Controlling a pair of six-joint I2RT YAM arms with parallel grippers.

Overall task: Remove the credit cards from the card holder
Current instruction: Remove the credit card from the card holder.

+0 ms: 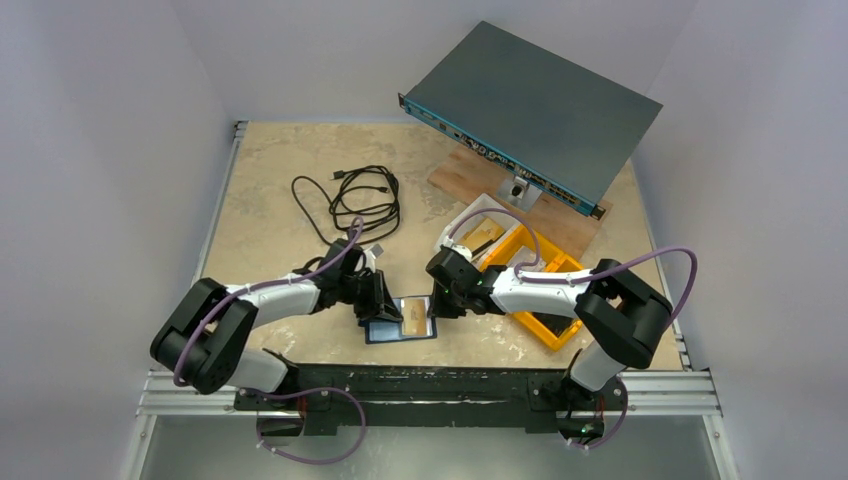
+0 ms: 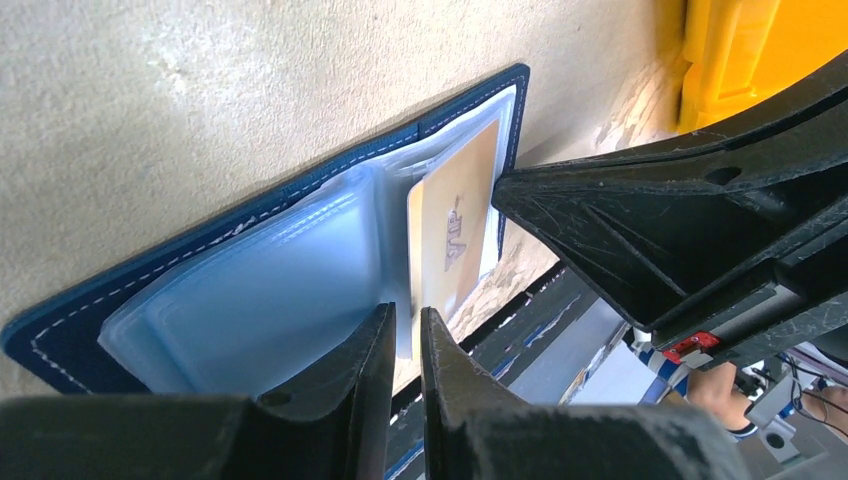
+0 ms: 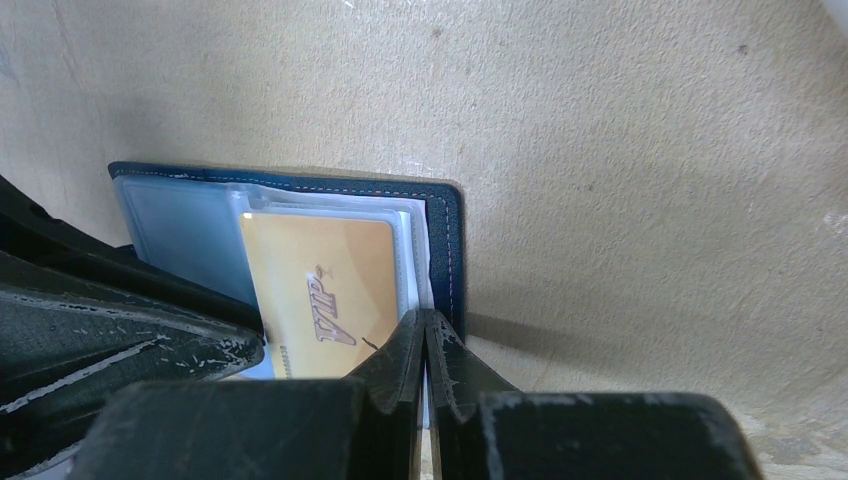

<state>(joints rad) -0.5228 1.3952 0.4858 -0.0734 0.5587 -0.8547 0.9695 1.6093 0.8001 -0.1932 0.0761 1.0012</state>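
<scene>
Left arm: reached from its base towards the table's middle, forearm low over the table (image 1: pixel 270 160); left gripper (image 1: pixel 372 306) sat over the middle of the card holder (image 1: pixel 400 324)
Right arm: folded back from the right, wrist low; right gripper (image 1: pixel 438 303) met the holder's right edge
Card holder: lay open and flat near the table's near edge, under the two grippers; navy cover underneath, clear sleeves facing up
Left tool: jaws parted by a narrow slit over the sleeves' near edge; nothing visibly pinched
Right tool: fingers pressed together, tips over the lower right corner of the gold card (image 3: pixel 320 290); whether they pressed on it could not be told
Overhead view only: both arms' bends; yellow bin (image 1: pixel 556 336) beside the right arm
Left wrist view only: empty clear pockets bulging on the holder's left half; white stitching along the cover
Both wrist views: "VIP" lettering on the card, which lay in the right-hand sleeve
</scene>
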